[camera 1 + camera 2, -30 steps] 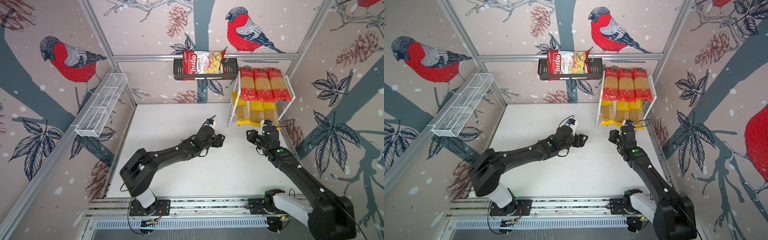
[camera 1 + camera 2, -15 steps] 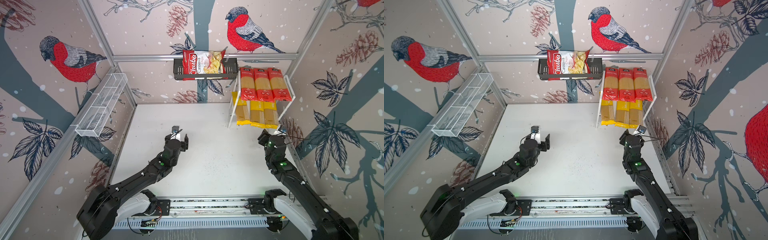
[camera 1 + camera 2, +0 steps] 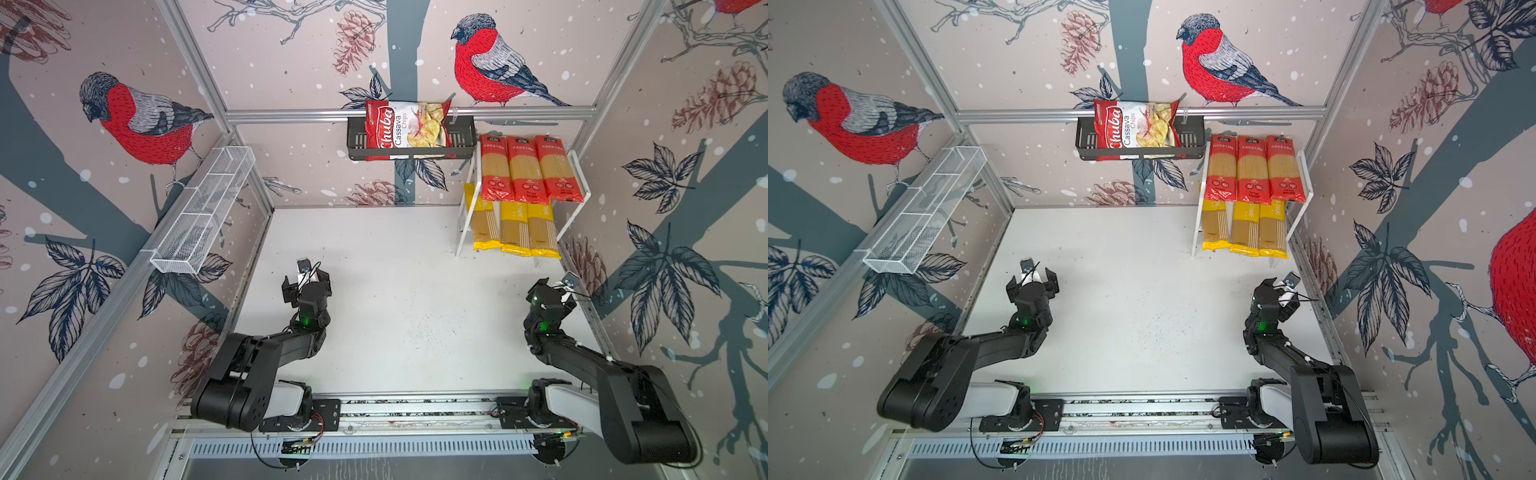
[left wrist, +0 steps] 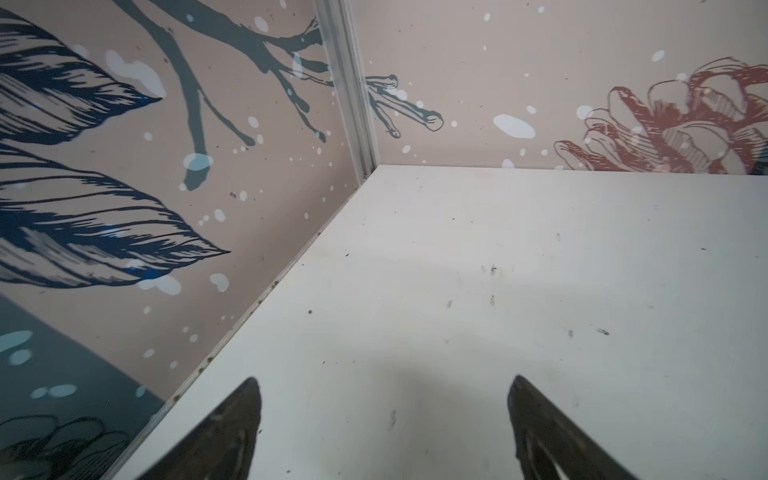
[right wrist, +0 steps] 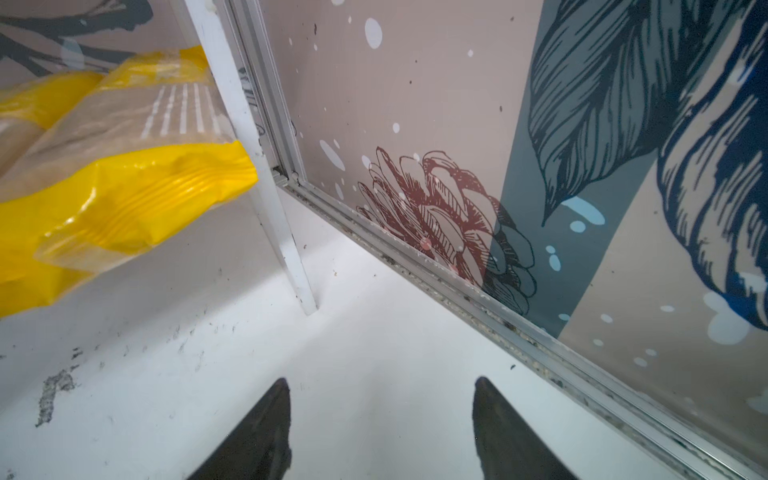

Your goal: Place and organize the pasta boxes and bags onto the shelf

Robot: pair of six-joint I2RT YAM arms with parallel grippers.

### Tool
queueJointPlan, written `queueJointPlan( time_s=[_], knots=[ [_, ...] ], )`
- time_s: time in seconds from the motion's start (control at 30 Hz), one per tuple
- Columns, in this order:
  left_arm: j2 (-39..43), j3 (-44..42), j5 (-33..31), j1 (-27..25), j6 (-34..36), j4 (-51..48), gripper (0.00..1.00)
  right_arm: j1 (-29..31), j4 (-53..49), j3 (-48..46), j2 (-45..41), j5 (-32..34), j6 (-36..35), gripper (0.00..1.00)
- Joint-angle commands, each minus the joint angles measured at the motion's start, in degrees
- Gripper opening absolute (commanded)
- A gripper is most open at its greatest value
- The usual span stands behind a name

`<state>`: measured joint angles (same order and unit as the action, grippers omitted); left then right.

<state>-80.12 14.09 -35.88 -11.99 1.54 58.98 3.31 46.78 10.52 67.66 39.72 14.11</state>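
Bird-print booth w/ a white table, seen from above. The shelf is white w/ two tiers and stands in the back right corner of the table, beside the right wall.

Top board: three red-ended spaghetti packs lie flat, side by side and touching, long way running front to back. Lower tier: three yellow-ended spaghetti packs in the same layout, near ends poking out past the top board's front edge. Both rows show in both top views.

The left gripper hangs over the left part of the table, near the left wall and well apart from the shelf. In its wrist view the two dark fingers stand wide apart, w/ nothing btwn them but bare table.

The right gripper sits by the right wall, in front of the shelf and not touching it. In its wrist view the fingers are also apart and hold nothing. Ahead of them are a shelf leg and one yellow pack end.

On the back wall, just left of the shelf top, a black basket holds a Chuba Cassava Chips bag. A white wire-mesh basket hangs on the left wall.
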Motion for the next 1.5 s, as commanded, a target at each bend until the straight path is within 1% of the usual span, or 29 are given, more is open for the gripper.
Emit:
queueJointPlan(
  time_s=[0.0,0.07,0.1,0.17,0.23,0.27,0.3,0.37,0.4,0.43,0.47,0.5,0.57,0.67,0.73,0.77,0.8,0.83,0.87,0.9,0.93,0.97,1.0,1.07,1.1,1.13,1.17,1.2,1.47],
  knots=[
    [-3.5,-3.3,4.2,1.4,1.6,19.1,0.92,-0.8,12.1,-0.9,2.3,-3.2,-2.0,0.69],
    [-4.8,-4.7,6.4,1.8,1.8,22.1,0.91,-0.9,16.4,-1.9,3.9,-3.9,-1.1,0.69],
    [-5.5,-4.9,7.2,1.7,2.2,22.9,0.91,-0.8,16.5,-2.0,3.9,-5.7,-0.4,0.7],
    [-8.1,-5.4,8.2,1.8,2.7,26.9,0.92,-1.0,23.5,-3.9,7.9,-7.0,-0.4,0.72],
    [-6.7,-5.7,8.3,2.1,1.3,24.7,0.92,-1.1,31.0,-5.5,11.2,-6.8,-1.2,0.73],
    [-7.0,-5.7,8.3,2.3,1.0,24.9,0.92,-1.2,31.1,-5.5,11.3,-7.0,-1.1,0.74],
    [-7.8,-5.8,8.2,2.5,1.1,26.5,0.93,-1.4,29.0,-4.9,10.6,-7.2,-0.6,0.75],
    [-10.8,-6.1,7.8,3.1,0.1,29.0,0.95,-2.9,23.3,-3.7,8.9,-10.1,1.1,0.76],
    [-12.2,-5.8,7.6,3.2,1.2,31.1,0.96,-3.7,24.9,-3.8,9.7,-11.4,1.0,0.76],
    [-10.9,-4.8,7.6,3.1,0.4,27.0,0.96,-3.9,24.8,-3.5,9.9,-12.0,1.0,0.77],
    [-9.7,-3.7,7.8,3.3,-0.5,22.7,0.96,-4.0,22.6,-2.8,9.5,-13.4,0.9,0.78],
    [-9.7,-2.9,7.9,3.5,-0.9,21.3,0.96,-4.1,23.3,-2.9,9.9,-14.6,0.2,0.78],
    [-10.8,-2.7,8.3,4.2,-0.7,22.9,0.96,-4.0,24.3,-2.8,10.6,-17.3,-1.3,0.79],
    [-10.5,-2.3,9.1,4.9,-1.5,21.3,0.96,-3.8,24.9,-2.4,11.8,-19.8,-2.8,0.79],
    [-10.3,-2.3,9.2,4.9,-1.6,21.0,0.96,-3.7,26.6,-2.5,13.7,-22.8,-4.0,0.79],
    [-10.4,-2.3,9.1,4.9,-1.5,21.3,0.96,-3.6,32.8,-3.2,17.8,-24.2,-5.5,0.8],
    [-10.3,-2.3,9.2,4.9,-1.6,21.0,0.97,-3.3,38.9,-3.7,20.8,-24.4,-6.7,0.8],
    [-10.4,-2.3,9.1,4.9,-1.5,21.2,0.97,-2.8,34.4,-2.1,19.7,-23.4,-6.5,0.8],
    [-10.3,-2.2,9.2,4.9,-1.5,21.3,0.97,-2.6,25.4,0.3,17.0,-22.1,-5.3,0.8],
    [-10.3,-2.3,9.2,4.9,-1.5,21.2,0.97,-2.4,24.6,0.2,17.4,-21.7,-5.6,0.8],
    [-10.3,-2.3,9.2,4.9,-1.5,21.3,0.97,-2.0,30.7,-1.1,19.3,-20.9,-6.5,0.8],
    [-10.3,-2.2,9.2,4.9,-1.6,21.3,0.97,-1.8,33.9,-1.9,20.0,-20.3,-6.7,0.81],
    [-10.3,-2.3,9.2,4.9,-1.5,21.2,0.97,-1.8,32.4,-1.7,19.5,-20.1,-6.3,0.81],
    [-10.2,-2.4,9.2,4.9,-1.5,21.3,0.97,-1.9,24.9,0.3,17.1,-19.9,-5.2,0.81],
    [-10.3,-2.3,9.2,4.9,-1.5,21.3,0.97,-1.8,27.3,-0.2,17.9,-19.6,-5.7,0.82],
    [-10.2,-2.3,9.2,4.9,-1.5,21.3,0.97,-1.5,29.2,-0.7,18.5,-19.3,-5.9,0.85],
    [-10.3,-2.3,9.2,4.9,-1.5,21.2,0.97,-1.5,28.9,-0.6,18.4,-19.3,-5.9,0.91],
    [-10.3,-2.3,9.2,4.9,-1.5,21.2,0.97,-1.6,26.6,0.0,17.8,-19.3,-5.6,1.0],
    [-10.3,-2.2,9.1,4.9,-1.6,21.2,0.97,-1.5,25.8,0.3,17.7,-19.1,-5.5,1.0]
  ],
)
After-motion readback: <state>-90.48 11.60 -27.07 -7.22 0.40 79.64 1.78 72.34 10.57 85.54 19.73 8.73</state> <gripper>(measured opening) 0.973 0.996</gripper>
